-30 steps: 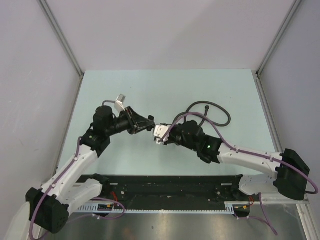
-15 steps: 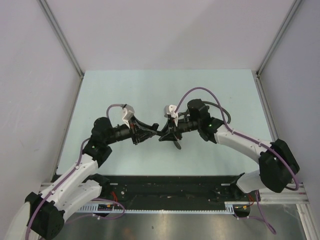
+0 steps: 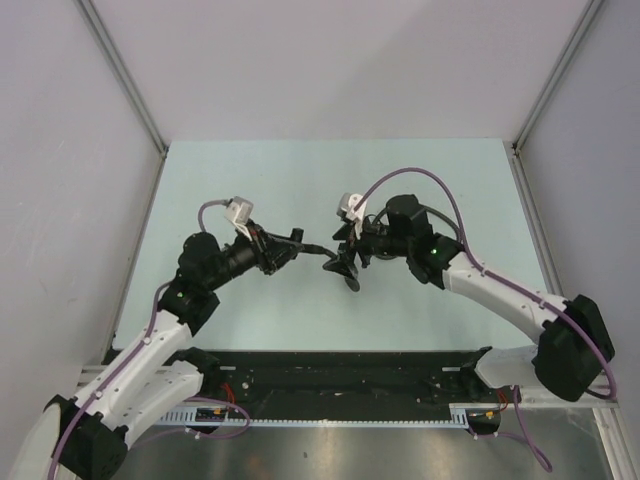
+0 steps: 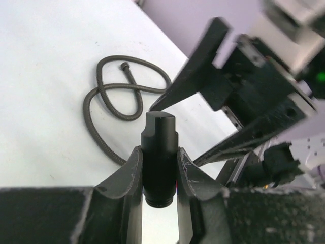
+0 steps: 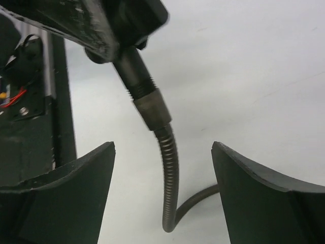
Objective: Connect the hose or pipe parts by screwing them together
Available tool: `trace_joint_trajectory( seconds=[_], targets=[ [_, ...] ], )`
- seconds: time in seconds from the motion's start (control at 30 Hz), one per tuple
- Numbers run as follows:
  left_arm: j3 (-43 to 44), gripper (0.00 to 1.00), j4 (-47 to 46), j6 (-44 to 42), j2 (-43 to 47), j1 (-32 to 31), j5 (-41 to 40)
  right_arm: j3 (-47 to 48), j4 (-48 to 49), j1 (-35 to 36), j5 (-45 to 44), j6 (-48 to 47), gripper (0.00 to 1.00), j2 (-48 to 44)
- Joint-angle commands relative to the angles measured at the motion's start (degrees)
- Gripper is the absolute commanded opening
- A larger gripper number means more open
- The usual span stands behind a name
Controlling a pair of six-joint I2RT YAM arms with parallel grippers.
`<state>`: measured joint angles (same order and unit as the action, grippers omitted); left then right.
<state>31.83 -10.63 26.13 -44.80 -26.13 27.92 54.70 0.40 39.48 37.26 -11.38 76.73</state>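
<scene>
My left gripper [image 4: 159, 152] is shut on a short black cylindrical fitting [image 4: 159, 147], seen from above at the left gripper [image 3: 298, 246]. In the right wrist view the fitting's threaded end [image 5: 133, 81] meets the collar of a ribbed dark grey hose [image 5: 170, 178], in line with it. The hose hangs down between the fingers of my right gripper [image 5: 162, 147], which stand wide open and touch nothing. From above, the right gripper [image 3: 343, 266] sits just right of the left one. The rest of the hose [image 4: 114, 96] lies coiled on the table.
The pale green table [image 3: 300, 170] is bounded by grey walls with aluminium posts [image 3: 125, 75]. A black rail [image 3: 340, 375] runs along the near edge between the arm bases. Purple cables with white connector blocks [image 3: 238, 210] loop above both wrists.
The right gripper has opened and let go of the hose end. Both wrists have turned, and the two grippers still meet at the table's middle.
</scene>
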Motion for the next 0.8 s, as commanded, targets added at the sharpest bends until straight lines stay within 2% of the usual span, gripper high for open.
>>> trace_joint_trajectory(
  seconds=[0.0,0.03,0.13,0.4,0.57,0.67,0.73,0.77],
  targets=[
    [7.4,0.0,7.7,12.6,0.2,0.6,-11.0,0.9,1.3,6.5,-20.0,-7.1,0.86,-6.6],
    [8.9,0.0,10.2,16.5,-0.3,1.0,-11.2,0.5,2.8,8.6,-28.6,-8.9,0.9,-7.1],
    [10.7,0.0,14.2,25.8,-1.3,2.5,-10.3,-2.5,8.4,15.1,-42.5,-17.1,0.99,-8.6],
    [14.6,0.0,15.0,43.7,-1.4,4.3,-1.5,-6.4,17.7,23.4,-53.5,-27.6,0.99,-10.7],
    [16.1,0.0,15.4,50.1,-0.5,4.3,1.2,-6.6,22.5,27.6,-59.7,-35.6,0.96,-7.9],
    [16.0,0.01,15.6,52.7,0.1,4.3,1.8,-6.6,25.6,29.1,-61.6,-38.9,0.93,-6.4],
    [15.5,0.0,15.9,54.0,0.5,4.3,2.1,-6.6,27.5,29.9,-62.6,-40.4,0.88,-5.8],
    [15.4,0.0,16.0,54.3,0.8,4.3,2.3,-6.6,28.0,30.4,-62.7,-41.8,0.82,-5.2]
  ],
)
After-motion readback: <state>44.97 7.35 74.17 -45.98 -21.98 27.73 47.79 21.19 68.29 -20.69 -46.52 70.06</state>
